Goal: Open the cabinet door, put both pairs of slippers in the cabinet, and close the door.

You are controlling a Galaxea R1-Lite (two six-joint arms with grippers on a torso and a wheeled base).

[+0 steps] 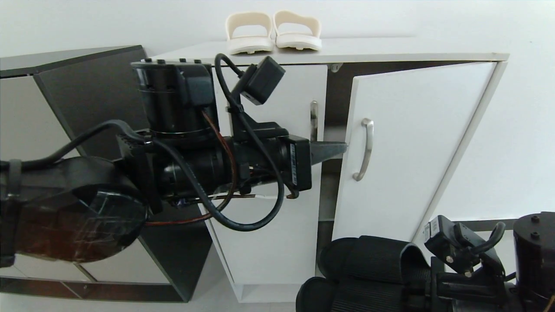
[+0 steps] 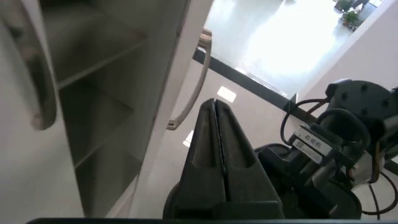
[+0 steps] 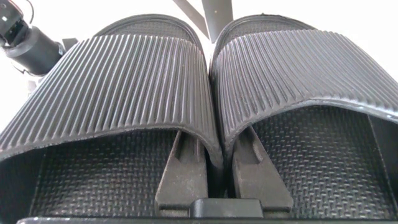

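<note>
- Left gripper: fingers pressed together, holding nothing. Tip at free edge of cabinet door; touching or just short, cannot tell.
- Cabinet door: ajar, swung outward. Handle just beyond left gripper tip.
- Shelves: inside cabinet, seen past door edge.
- White slippers: pair, side by side on cabinet top, above and behind left gripper.
- Right gripper: pinching black slippers by adjoining strap walls, one finger in each shoe. Pair low, well below left gripper, in front of cabinet base.
</note>
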